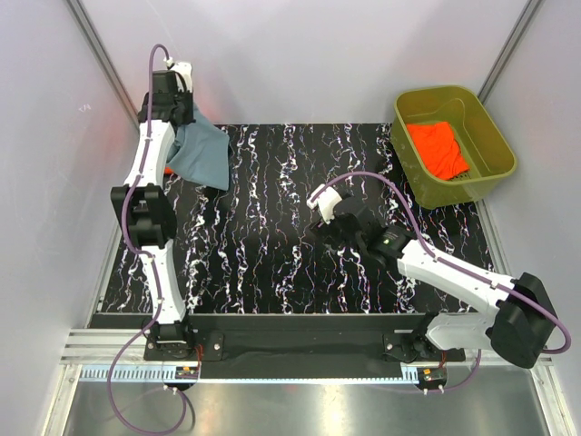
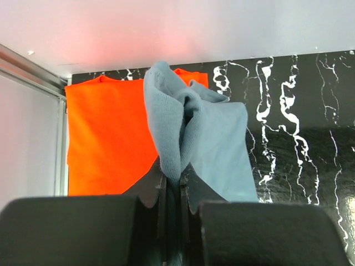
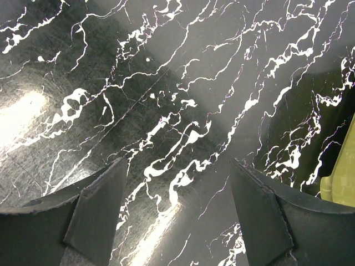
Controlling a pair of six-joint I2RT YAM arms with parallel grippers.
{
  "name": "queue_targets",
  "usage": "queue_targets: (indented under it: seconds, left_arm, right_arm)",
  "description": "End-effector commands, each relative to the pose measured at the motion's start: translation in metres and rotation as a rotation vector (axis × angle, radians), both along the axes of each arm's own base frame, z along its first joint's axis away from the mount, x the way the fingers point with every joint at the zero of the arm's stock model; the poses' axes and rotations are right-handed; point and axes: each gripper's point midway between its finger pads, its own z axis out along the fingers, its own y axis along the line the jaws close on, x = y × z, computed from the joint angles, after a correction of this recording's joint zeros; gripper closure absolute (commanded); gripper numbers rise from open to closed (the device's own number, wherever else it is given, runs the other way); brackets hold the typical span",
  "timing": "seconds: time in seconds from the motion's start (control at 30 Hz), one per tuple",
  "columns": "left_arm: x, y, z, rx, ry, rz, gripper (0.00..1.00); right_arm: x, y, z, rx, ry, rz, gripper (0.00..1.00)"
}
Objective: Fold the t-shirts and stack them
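Note:
My left gripper is shut on a bunched fold of the blue-grey t-shirt, which hangs from it at the mat's far left corner. Under it an orange-red t-shirt lies flat on the mat; from the top view only a sliver shows beside the left arm. Another orange-red t-shirt lies crumpled inside the olive-green tub. My right gripper is open with nothing between its fingers, well above the bare mat near the middle.
The black, white-veined mat covers the table. The tub stands at the far right, and its edge shows at the right of the right wrist view. White walls close in at the left, back and right.

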Motion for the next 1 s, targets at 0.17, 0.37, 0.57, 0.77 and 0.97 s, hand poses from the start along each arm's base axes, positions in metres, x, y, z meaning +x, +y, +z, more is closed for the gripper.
queue_targets:
  seconds: [0.17,0.37,0.57,0.77,0.97]
  left_arm:
    - [0.012,0.010,0.085,0.048,-0.230,0.007,1.00]
    - [0.010,0.020,0.096,0.055,-0.252,0.020,1.00]
    - [0.012,0.022,0.098,0.042,-0.264,-0.003,1.00]
    - [0.008,0.022,0.108,0.031,-0.280,-0.006,1.00]
    - [0.001,0.023,0.113,0.041,-0.281,-0.003,1.00]
  right_arm:
    - [0.006,0.010,0.023,0.082,-0.043,-0.005,0.19]
    - [0.007,0.011,0.025,0.084,-0.047,-0.004,0.19]
    - [0.007,0.012,0.025,0.083,-0.047,0.000,0.19]
    - [0.008,0.013,0.023,0.078,-0.043,0.007,0.19]
    - [0.011,0.017,0.026,0.086,-0.049,0.012,0.19]
